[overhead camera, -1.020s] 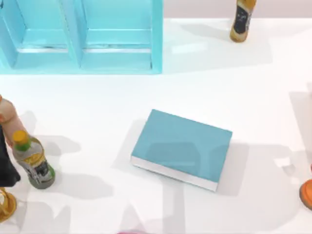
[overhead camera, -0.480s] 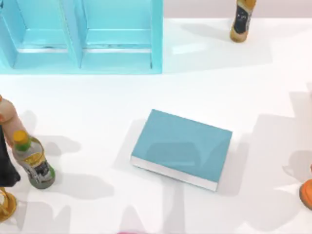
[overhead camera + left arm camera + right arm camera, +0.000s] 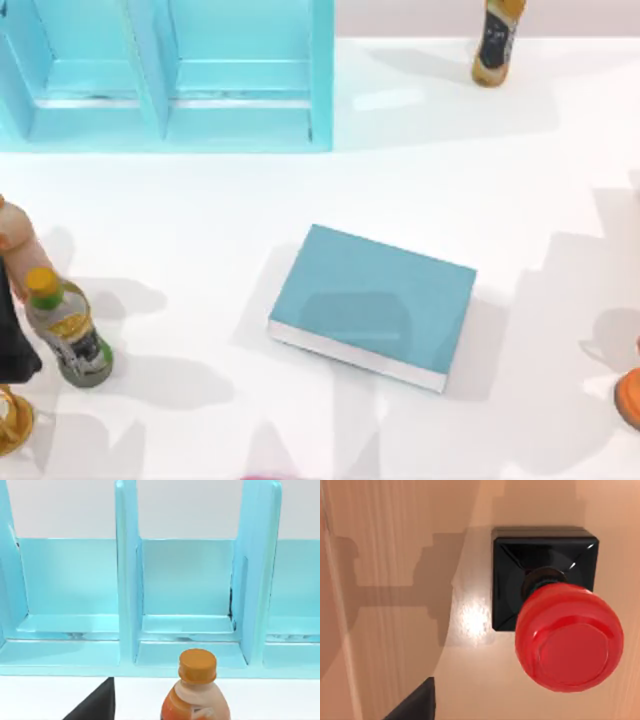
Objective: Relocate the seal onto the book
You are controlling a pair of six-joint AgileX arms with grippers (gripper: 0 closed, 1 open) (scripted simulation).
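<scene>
From above, the flat teal-blue hardcover book (image 3: pixel 373 304) lies mid-desk (image 3: pixel 200 200), its cover bare.

The left wrist camera faces the light-blue shelf unit (image 3: pixel 190 605) and an orange-capped bottle (image 3: pixel 197 690); its label is cut off, unreadable.

The right wrist camera looks down on the small seal (image 3: pixel 555 615), black square base with glossy red knob (close beneath); no writing. Centre over the knob before closing. Either claw's state: cannot tell.
</scene>
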